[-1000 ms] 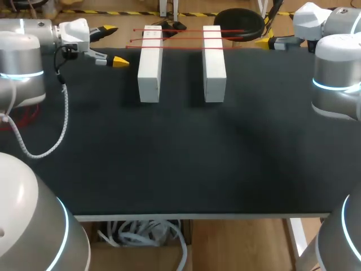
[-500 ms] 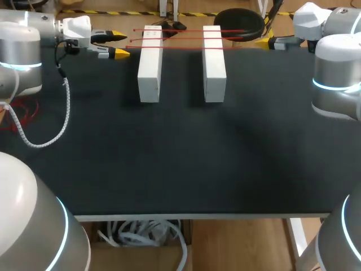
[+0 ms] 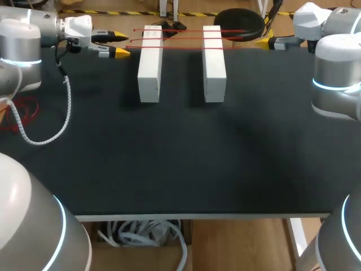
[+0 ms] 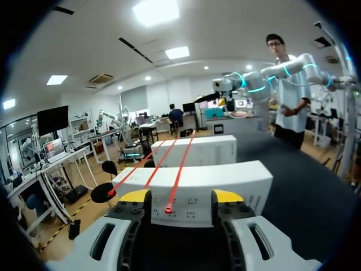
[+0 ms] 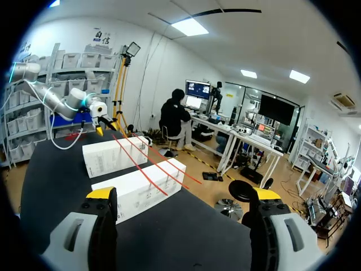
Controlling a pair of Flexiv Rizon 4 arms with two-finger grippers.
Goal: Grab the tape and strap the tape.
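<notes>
Where the black table (image 3: 180, 158) spreads under both arms, the left white block (image 3: 149, 65) stands toward its far edge, long side running away from the robot, and everything else is placed from it. The left arm (image 3: 20, 56) comes in well to the left of that block. The right arm (image 3: 338, 73) is well to the block's right, past the second block. That right white block (image 3: 214, 65) has the same shape and lies parallel, near the left white block on its right, with a bare strip of table between them.

The left gripper (image 3: 120, 44) hangs just left of the left white block's far end, pointing at it, fingers parted and gripping nothing. In the left wrist view the block fills the space just ahead of the yellow tips. The right gripper (image 3: 265, 41) is well to the right of the block, beyond the right white block. The right wrist view shows its fingers (image 5: 101, 195) released and spread wide, with nothing held.

Three red tapes (image 3: 180, 38) lie side by side across the far end of the left white block and run on over the right white block. The nearest tape (image 3: 180, 47) overhangs the left white block on its left side, and its end sits between the left gripper's open fingers. Whether either finger touches it cannot be told.
</notes>
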